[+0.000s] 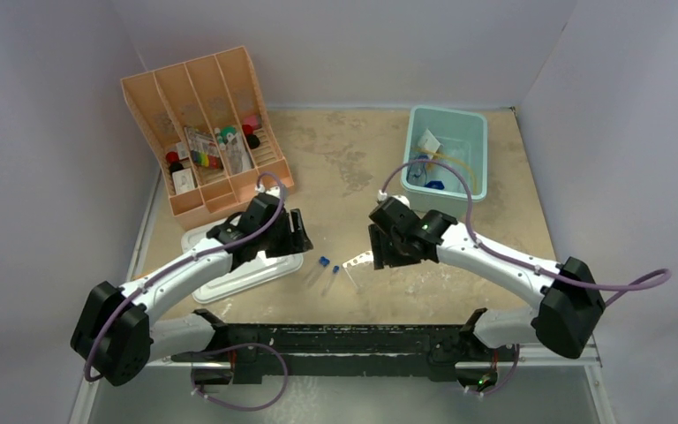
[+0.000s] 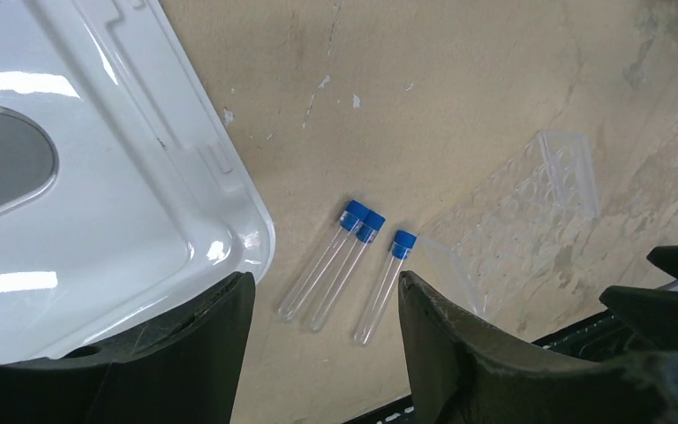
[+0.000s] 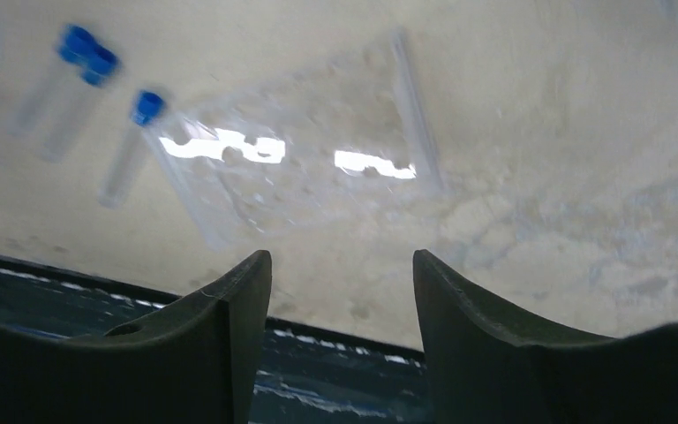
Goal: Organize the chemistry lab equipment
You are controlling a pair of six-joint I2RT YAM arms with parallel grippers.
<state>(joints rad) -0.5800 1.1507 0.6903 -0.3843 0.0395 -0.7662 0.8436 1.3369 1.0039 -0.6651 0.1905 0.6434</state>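
Note:
Three blue-capped clear test tubes lie on the tan table. Two touch side by side [image 2: 331, 265] and a third [image 2: 382, 287] lies just right of them [image 1: 323, 264]. In the left wrist view they show in the gap between the jaws of my left gripper [image 2: 325, 278] [image 1: 300, 231], which is open and holds nothing. The clear holed rack [image 2: 530, 216] [image 3: 300, 163] [image 1: 359, 259] lies flat beside the tubes. My right gripper [image 3: 342, 256] [image 1: 387, 252] hangs open over the table, just short of the rack, empty.
The large white lid [image 1: 247, 269] [image 2: 97, 177] lies left of the tubes, under my left arm. An orange divided organizer [image 1: 207, 132] stands at the back left. A teal bin [image 1: 477, 150] at the back right holds a tan tube [image 1: 452, 161], a packet [image 1: 430, 141] and a blue piece [image 1: 435, 185].

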